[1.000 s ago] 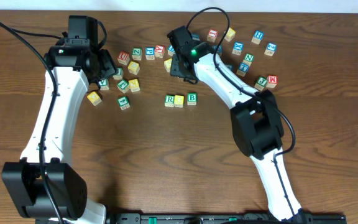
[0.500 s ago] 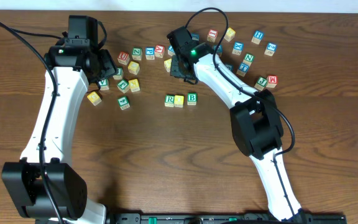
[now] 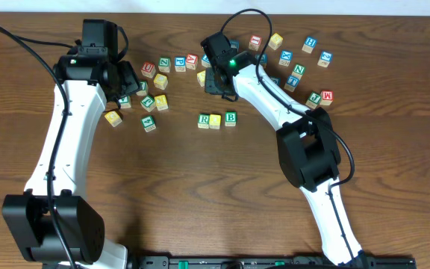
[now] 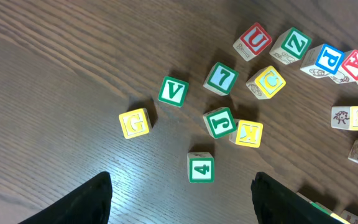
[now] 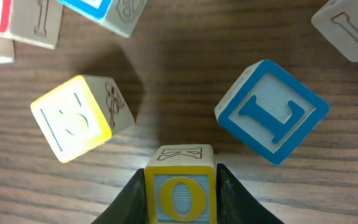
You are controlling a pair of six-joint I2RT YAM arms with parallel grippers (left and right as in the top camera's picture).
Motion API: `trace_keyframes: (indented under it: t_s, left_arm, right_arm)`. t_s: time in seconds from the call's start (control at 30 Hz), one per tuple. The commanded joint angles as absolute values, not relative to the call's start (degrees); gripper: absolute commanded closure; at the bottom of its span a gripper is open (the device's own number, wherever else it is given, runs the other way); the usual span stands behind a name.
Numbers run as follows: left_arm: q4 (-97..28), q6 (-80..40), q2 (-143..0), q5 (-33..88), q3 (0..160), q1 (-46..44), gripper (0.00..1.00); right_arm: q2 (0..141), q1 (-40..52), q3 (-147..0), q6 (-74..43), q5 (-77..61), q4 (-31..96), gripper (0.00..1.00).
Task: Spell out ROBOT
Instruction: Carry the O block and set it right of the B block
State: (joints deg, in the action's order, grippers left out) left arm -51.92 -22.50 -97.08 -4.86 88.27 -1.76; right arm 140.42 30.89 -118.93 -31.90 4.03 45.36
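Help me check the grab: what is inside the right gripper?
A cube with a yellow O sits between the right gripper's fingers, which cover its sides. Its underside cannot be seen. Overhead, the arm hides it.

White arm links [image 3: 62,142], black joints [image 3: 308,153], black cables [image 3: 32,52], green light [image 3: 232,63]

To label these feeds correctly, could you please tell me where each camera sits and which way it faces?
Overhead: above the table, looking straight down; left arm and right arm both show.
Left wrist: on the left arm, looking down at the U cube and neighbours; open left pincer tips show.
Right wrist: close above the O cube, held in the right pincer.
Shared: overhead and left wrist both show the U cube.
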Motion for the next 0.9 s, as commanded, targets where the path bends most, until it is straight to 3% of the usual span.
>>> trace_keyframes:
  t_s: [0.0, 0.27, 0.47, 0.87]
  left_arm:
    - [-52.05, -22.98, -96.12, -5.61, 88.84, -1.67, 0.29]
    - [-52.05, -22.98, -96.12, -5.61, 88.84, -1.67, 0.29]
    - [-52.03, -22.98, -96.12, -5.61, 88.84, -1.67, 0.29]
    - [-50.94, -22.98, -96.12, -5.63, 88.84, -1.67, 0.29]
  right_arm:
    - [137.21, 31.16, -118.83, -29.41, 3.95, 46.68, 0.73]
    - [130.28, 30.37, -118.83, -27.51, 3.6, 51.51, 0.72]
    - [123.48, 27.42, -118.83, -27.07, -1.02, 59.59, 0.77]
    - [123.26, 23.7, -117.25, -25.63, -4.89, 72.77, 0.76]
